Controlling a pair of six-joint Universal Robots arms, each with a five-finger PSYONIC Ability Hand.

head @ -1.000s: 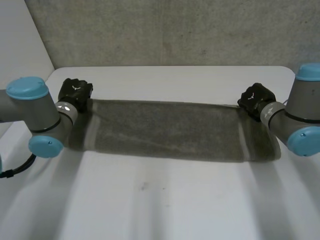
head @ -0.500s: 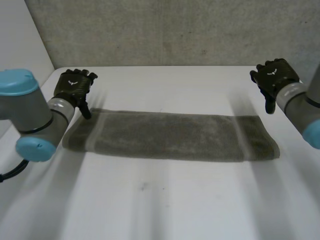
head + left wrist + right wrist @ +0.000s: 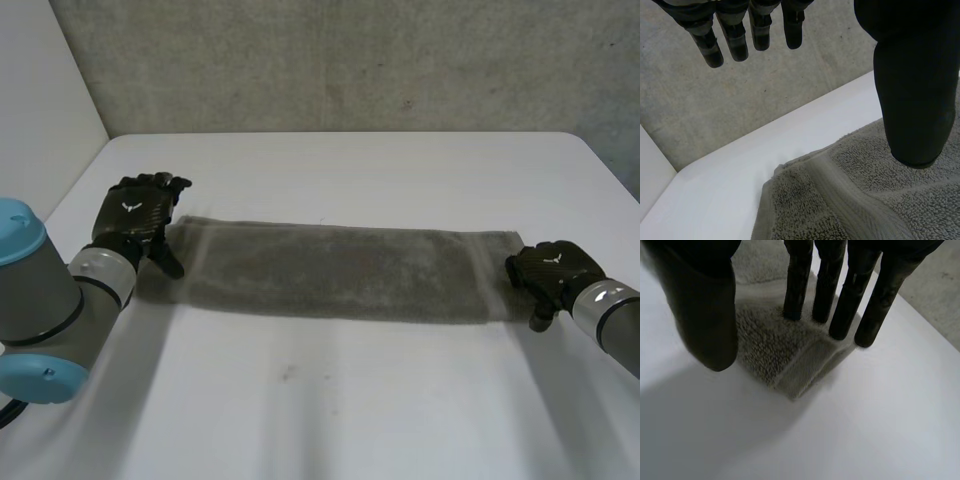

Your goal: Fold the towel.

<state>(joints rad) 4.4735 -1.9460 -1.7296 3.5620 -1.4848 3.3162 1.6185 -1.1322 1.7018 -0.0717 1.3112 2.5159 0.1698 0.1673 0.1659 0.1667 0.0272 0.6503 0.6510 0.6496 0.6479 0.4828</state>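
Note:
A grey towel [image 3: 340, 270] lies as a long folded strip across the middle of the white table [image 3: 350, 400]. My left hand [image 3: 130, 215] hovers over the towel's left end. Its fingers [image 3: 735, 35] are straight and its thumb [image 3: 912, 90] stands apart above the towel's corner [image 3: 805, 200], holding nothing. My right hand [image 3: 552, 270] is at the towel's right end. Its straight fingers [image 3: 840, 295] point down at the towel's near right corner [image 3: 775, 350], with the thumb [image 3: 705, 305] spread wide beside it. No cloth is pinched.
A grey wall [image 3: 350, 60] runs behind the table's far edge. A white wall [image 3: 40, 110] stands along its left side. Bare white tabletop spreads in front of the towel.
Both hands let go of the towel's far corners, opened and lifted away. The right hand has since come back down and nearer, to the towel's right end. The towel lies flat.

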